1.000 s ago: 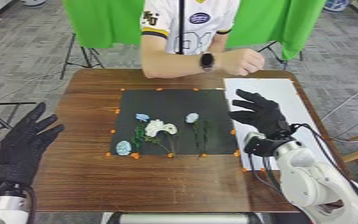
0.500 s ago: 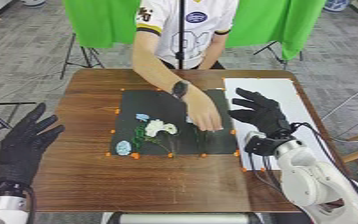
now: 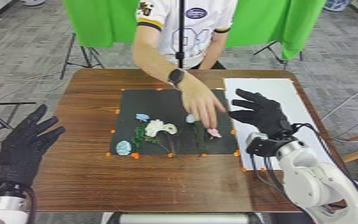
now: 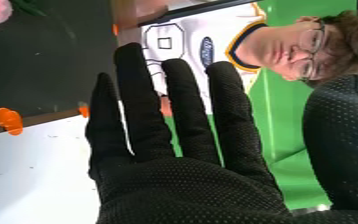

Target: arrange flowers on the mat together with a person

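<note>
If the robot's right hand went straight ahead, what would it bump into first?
Probably the person's white shirt: the right hand points that way across the table, though depth is unclear.

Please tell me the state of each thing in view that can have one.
Left hand: open, empty.
Right hand: open, empty.
Person's hand: over the mat, fingers extended.
Pink flower: on the mat, by the person's fingertips.
White flower: lying on the mat.
Dark mat: spread flat.
</note>
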